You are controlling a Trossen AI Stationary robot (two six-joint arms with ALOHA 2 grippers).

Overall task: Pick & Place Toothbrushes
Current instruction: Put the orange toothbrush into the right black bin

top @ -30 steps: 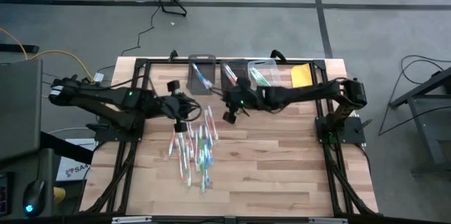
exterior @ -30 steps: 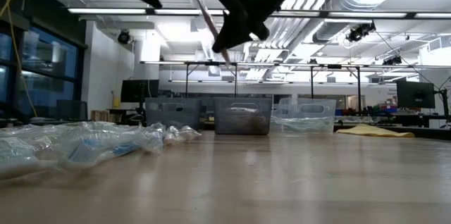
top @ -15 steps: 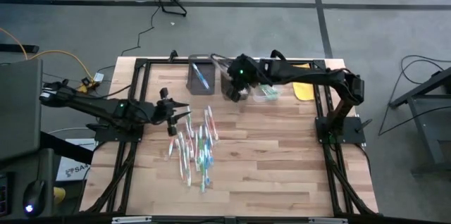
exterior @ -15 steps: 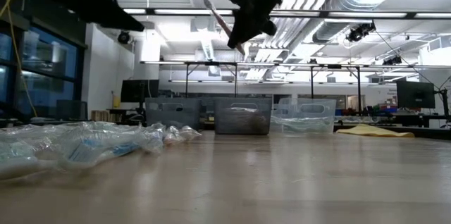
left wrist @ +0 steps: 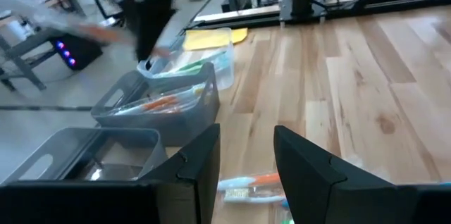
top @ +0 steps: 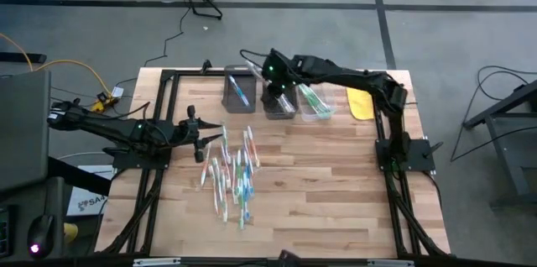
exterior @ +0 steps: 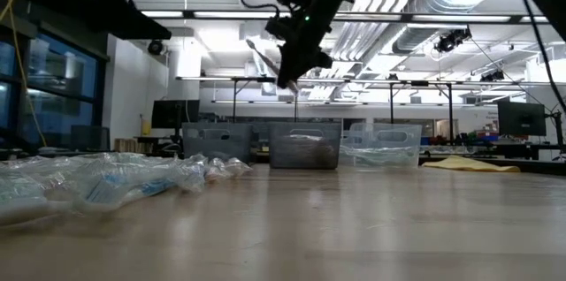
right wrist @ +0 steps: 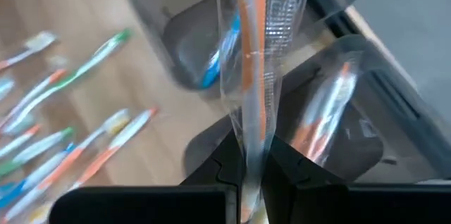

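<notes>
The right gripper (right wrist: 254,164) is clenching an orange toothbrush in a clear wrapper (right wrist: 254,55), seemingly above the middle grey bin (top: 280,103). The left gripper (left wrist: 245,155) is hanging released, with the loose toothbrush pile (top: 232,170) lying just beside it on the wooden table (top: 336,183).

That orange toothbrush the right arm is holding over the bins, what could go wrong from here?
1. The right gripper pinches the orange toothbrush near one end of its clear wrapper, so it may swing or slip.
2. The middle bin sits close beside the left bin and the clear bin; a loose drop could land in the wrong one.
</notes>
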